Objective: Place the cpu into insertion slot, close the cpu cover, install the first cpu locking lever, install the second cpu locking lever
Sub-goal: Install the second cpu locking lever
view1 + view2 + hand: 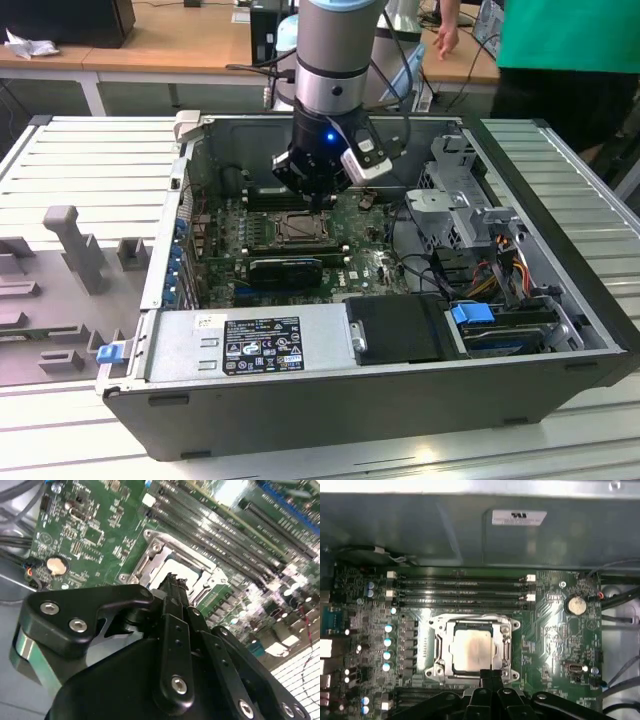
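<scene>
**CPU seated under closed cover, gripper at the socket's edge**

The small square silver-grey metal cpu (471,650) lies flat in the dark-framed square insertion slot (439,648) on the green motherboard (550,635). The thin square metal cpu cover (470,624), a frame with a large window, lies down over it, so the chip's top shows through the window. In the second wrist view the same cover (165,555) frames the chip (176,569).

The black gripper (491,676) hangs just above the socket's edge. Its fingers (175,600) are pressed together with nothing between them, their tips right by the cover's rim; whether they touch it I cannot tell.

In the exterior view the grey robot arm (335,60) reaches down into the open black computer case (350,400), with the gripper (320,200) over the socket (298,230). The case rests on a ribbed grey desk (90,160).
</scene>
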